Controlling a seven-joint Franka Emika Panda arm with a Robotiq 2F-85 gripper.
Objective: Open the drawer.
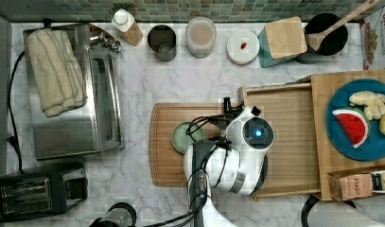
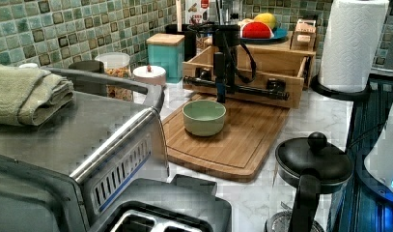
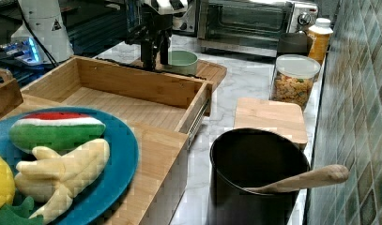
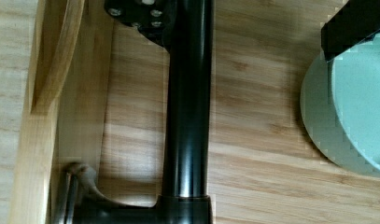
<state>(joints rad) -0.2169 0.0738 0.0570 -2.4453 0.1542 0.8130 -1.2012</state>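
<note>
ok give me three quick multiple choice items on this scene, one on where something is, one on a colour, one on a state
1. Where does the bowl stand?
A. on the cutting board
B. inside the drawer
C. on the toaster oven

2. What colour is the drawer's bar handle?
A. silver
B. black
C. white

3. In what state is the drawer?
A. shut flush
B. pulled out
C. lifted off the counter

Key: 1 A, the left view shows the bowl resting on the board in front of the drawer. 2 B, the bar is black in the left and wrist views. 3 B, the right view shows its plank-lined inside open to view.
</note>
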